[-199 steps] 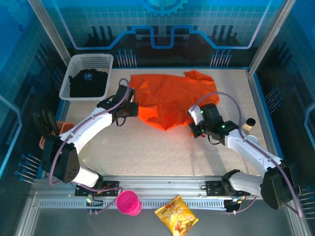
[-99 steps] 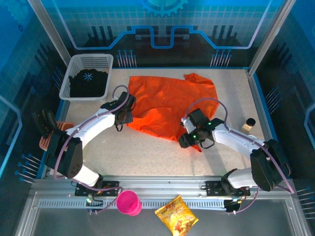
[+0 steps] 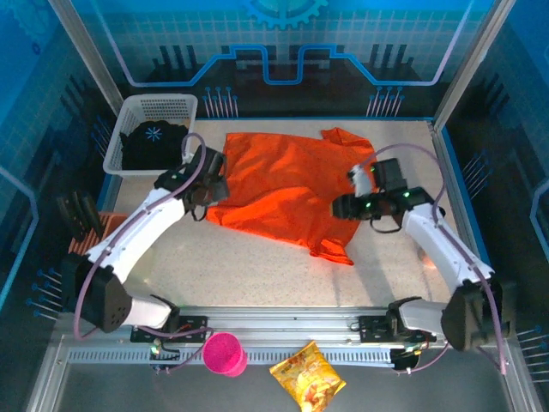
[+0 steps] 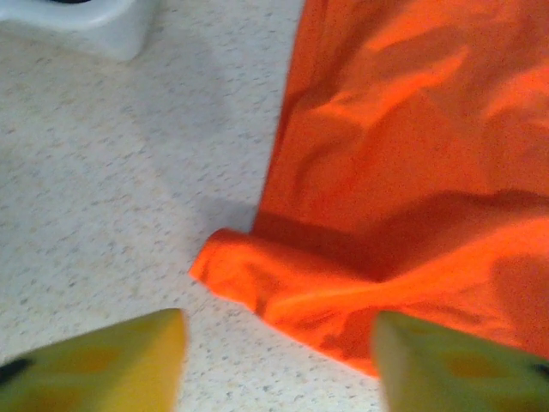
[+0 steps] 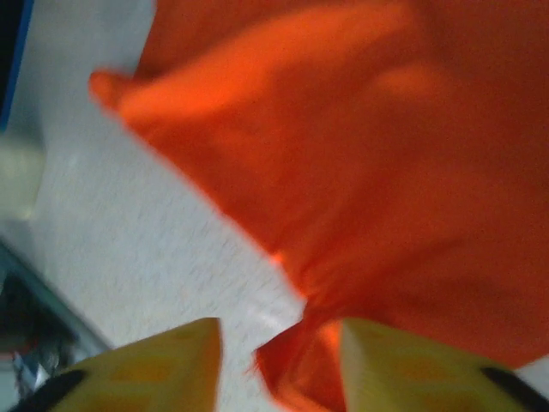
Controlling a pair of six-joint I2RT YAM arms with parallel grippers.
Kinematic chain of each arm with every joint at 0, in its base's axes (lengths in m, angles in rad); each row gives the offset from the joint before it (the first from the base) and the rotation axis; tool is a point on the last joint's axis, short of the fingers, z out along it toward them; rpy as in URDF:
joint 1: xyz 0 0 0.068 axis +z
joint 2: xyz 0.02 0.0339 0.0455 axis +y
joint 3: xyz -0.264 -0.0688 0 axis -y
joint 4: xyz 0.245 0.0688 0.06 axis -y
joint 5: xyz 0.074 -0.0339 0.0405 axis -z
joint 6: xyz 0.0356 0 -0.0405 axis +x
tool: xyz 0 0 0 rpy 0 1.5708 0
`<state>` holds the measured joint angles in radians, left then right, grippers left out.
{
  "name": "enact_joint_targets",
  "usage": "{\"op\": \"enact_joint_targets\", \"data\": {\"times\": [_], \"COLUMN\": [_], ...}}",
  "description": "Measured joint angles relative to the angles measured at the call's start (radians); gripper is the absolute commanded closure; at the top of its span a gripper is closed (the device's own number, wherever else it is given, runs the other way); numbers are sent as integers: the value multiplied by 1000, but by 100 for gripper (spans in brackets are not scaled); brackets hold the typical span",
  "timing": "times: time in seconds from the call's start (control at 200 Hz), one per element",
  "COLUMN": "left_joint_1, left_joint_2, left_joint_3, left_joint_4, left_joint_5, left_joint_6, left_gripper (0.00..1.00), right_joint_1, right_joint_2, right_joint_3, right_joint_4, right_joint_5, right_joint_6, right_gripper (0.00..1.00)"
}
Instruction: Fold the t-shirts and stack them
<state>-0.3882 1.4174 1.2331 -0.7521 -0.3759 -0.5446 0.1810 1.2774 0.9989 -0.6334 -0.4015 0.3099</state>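
Observation:
The bright-orange t-shirt [image 3: 287, 189] lies spread across the middle of the table, its hem corner [image 3: 333, 251] pointing toward the near edge. In the left wrist view a rolled corner of the orange t-shirt [image 4: 283, 292] rests just ahead of my fingers. My left gripper [image 3: 201, 199] [image 4: 279, 365] is open at the shirt's left edge, with bare table between its jaws. My right gripper [image 3: 340, 207] [image 5: 279, 369] hovers at the shirt's right side, jaws apart, with a fold of orange cloth [image 5: 300, 369] lying between them. The black t-shirt [image 3: 154, 143] with the pale snowflake print sits in the basket.
The white mesh basket [image 3: 129, 110] stands at the back left; its corner [image 4: 94, 26] shows in the left wrist view. A pink cup [image 3: 225, 354] and a yellow snack bag [image 3: 307, 375] lie on the rail in front. Glass walls close in both sides.
Both grippers were shut on the orange shirt and have let go. The shirt now lies flatter and wider. The left arm moved back-left, the right arm up.

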Motion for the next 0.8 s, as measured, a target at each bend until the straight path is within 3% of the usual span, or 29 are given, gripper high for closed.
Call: {"op": "enact_joint_targets", "data": {"times": [0.015, 0.08, 0.135, 0.275, 0.42, 0.801], "left_joint_1": [0, 0, 0, 2, 24, 84], "left_joint_2": [18, 127, 242, 529, 729, 990], "left_joint_3": [15, 90, 164, 352, 489, 793], "left_joint_4": [0, 17, 32, 54, 48, -69], "left_joint_5": [8, 35, 55, 75, 81, 51], "left_joint_6": [10, 24, 29, 61, 75, 76], "left_gripper": [71, 90, 100, 100, 100, 100], "right_joint_1": [-25, -117, -164, -197, -196, -195], "right_joint_2": [20, 129, 224, 468, 620, 789], "right_joint_3": [10, 52, 75, 148, 229, 427], "right_joint_4": [3, 30, 56, 85, 84, 13], "right_joint_5": [-5, -13, -18, -7, 38, 156], "right_joint_6": [14, 52, 80, 113, 127, 135], "right_gripper": [100, 100, 100, 100, 100, 100]}}
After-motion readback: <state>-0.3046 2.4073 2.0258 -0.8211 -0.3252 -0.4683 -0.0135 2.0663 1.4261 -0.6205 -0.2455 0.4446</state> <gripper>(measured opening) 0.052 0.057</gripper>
